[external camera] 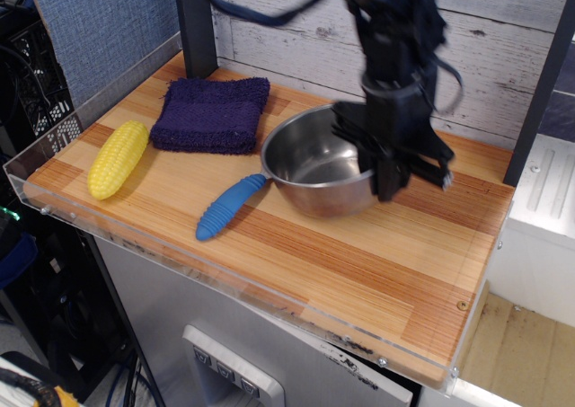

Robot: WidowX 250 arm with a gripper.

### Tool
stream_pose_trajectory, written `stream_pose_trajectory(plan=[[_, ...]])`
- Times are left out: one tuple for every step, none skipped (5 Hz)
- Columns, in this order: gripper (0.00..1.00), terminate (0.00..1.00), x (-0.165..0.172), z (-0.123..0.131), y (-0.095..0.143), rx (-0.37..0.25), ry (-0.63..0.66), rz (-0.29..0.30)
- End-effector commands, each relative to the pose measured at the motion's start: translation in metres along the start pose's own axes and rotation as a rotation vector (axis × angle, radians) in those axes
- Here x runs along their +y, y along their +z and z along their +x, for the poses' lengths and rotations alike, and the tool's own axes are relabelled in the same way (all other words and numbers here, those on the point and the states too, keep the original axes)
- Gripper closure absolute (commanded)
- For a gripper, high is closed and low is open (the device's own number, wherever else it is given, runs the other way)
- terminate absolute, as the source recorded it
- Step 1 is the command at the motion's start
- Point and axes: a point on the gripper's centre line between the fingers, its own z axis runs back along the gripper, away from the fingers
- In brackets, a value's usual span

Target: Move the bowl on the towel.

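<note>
Item: your hand (pixel 388 175) clenched the bowl (pixel 314 169) by its right rim; towel (pixel 211 112) lay up-left.

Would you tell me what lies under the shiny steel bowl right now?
The shiny steel bowl, gripped at its right rim by the gripper, covers the metal head of the blue-handled spoon; only the handle shows. Whether the bowl touches the spoon or wooden table is hidden.

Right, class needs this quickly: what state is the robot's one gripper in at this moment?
Gripper: shut on the right rim of the round, shiny stainless-steel bowl.
</note>
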Motion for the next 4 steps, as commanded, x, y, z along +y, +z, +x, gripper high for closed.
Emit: stream_pose_trajectory(plan=[[1.0, 0.0, 0.047, -0.014, 0.1, -0.17, 0.034, -0.046], [1.0, 0.0, 0.09, -0.032, 0.115, -0.131, 0.145, -0.019], [1.0, 0.0, 0.138, -0.045, 0.119, -0.1, 0.22, 0.016], [1.0, 0.0, 0.182, -0.058, 0.114, -0.028, 0.27, 0.132]])
